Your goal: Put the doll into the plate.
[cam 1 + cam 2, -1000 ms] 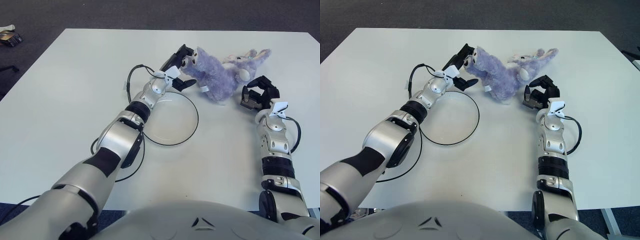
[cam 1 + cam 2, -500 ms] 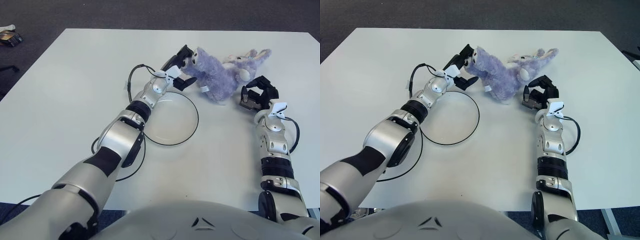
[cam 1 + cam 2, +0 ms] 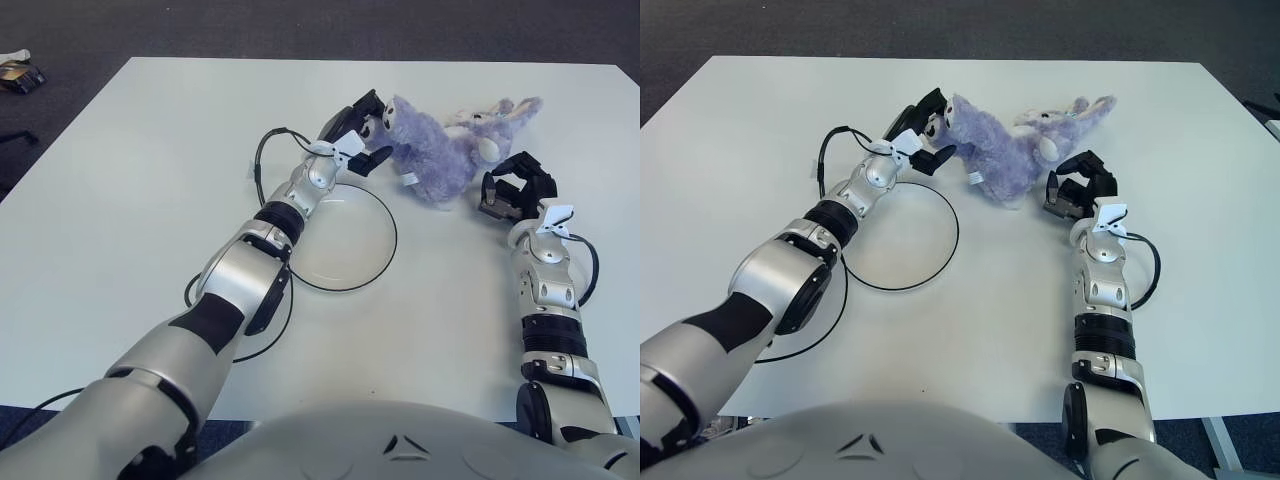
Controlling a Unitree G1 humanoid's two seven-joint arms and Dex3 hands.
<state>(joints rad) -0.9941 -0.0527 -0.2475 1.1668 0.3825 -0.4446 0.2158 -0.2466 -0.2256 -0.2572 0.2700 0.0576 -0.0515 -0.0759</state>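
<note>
Left eye view: doll (image 3: 435, 150) lies on bench (image 3: 130, 190), beyond plate (image 3: 345, 237), outside its rim. Left hand (image 3: 358, 135) pinches doll's near-left end. Right hand (image 3: 512, 187) just right of doll, fingers curled, empty.

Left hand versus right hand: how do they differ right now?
The left hand is at the doll's left end, fingers closing around it above the plate's far rim; the right hand shows beside the doll's right side, apart from it, holding nothing. The left arm is stretched far forward; the right arm is bent closer in. Both have black fingers and sit over the table.
</note>
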